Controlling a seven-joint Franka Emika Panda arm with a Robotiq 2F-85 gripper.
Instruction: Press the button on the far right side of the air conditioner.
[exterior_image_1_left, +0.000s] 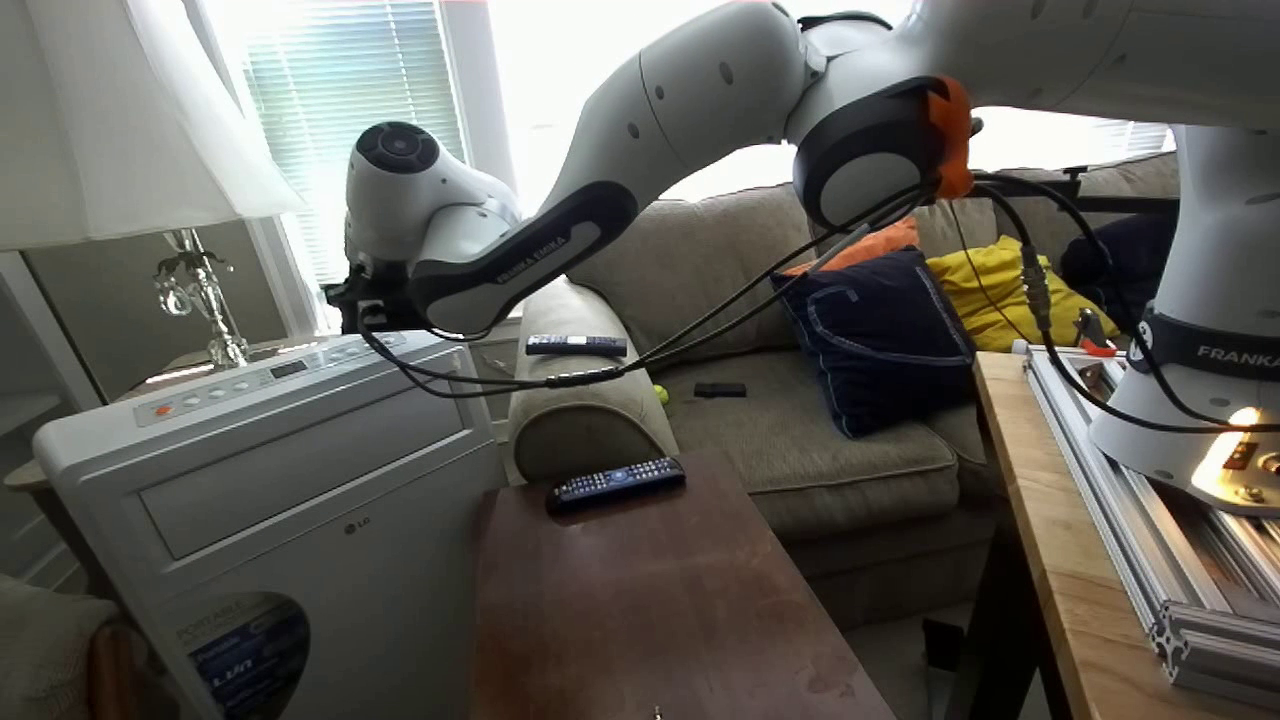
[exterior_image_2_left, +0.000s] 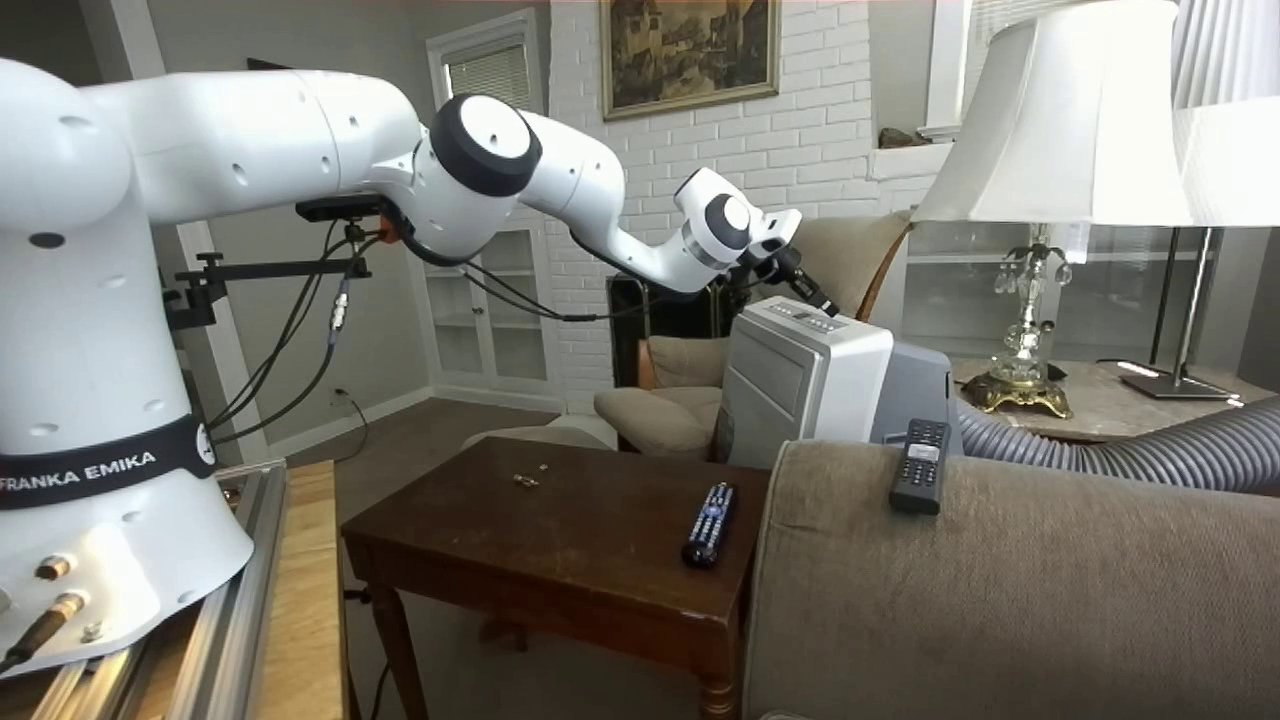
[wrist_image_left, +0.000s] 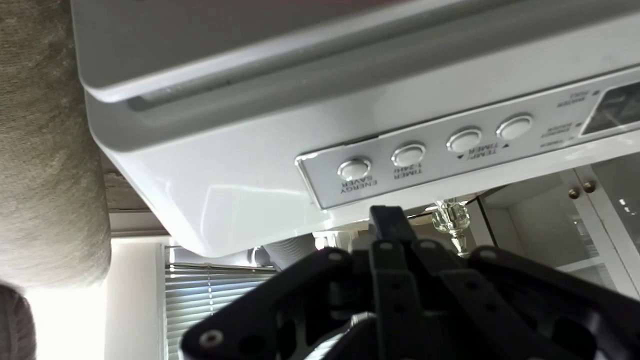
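The air conditioner (exterior_image_1_left: 400, 560) is a large white LG unit; it also shows in an exterior view (exterior_image_2_left: 860, 370) and in the wrist view (wrist_image_left: 240, 165). Its top control panel (wrist_image_left: 380, 180) appears upside down in the wrist view. The ENERGY SAVER button (wrist_image_left: 354, 170) is the round white end button, with the TIMER button (wrist_image_left: 408, 155) beside it. My gripper (wrist_image_left: 389, 222) is shut and empty, its tips over the panel's edge, a little off the ENERGY SAVER button. In an exterior view the gripper (exterior_image_2_left: 830, 308) points down at the unit's top; I cannot tell whether it touches.
A sofa arm (exterior_image_2_left: 1000, 560) with a remote (exterior_image_2_left: 920, 465) stands beside the unit. A brown table (exterior_image_1_left: 640, 600) with another remote (exterior_image_1_left: 616, 483) is in front. A lamp (exterior_image_2_left: 1025, 310) and a grey hose (exterior_image_2_left: 1150, 460) are behind the unit.
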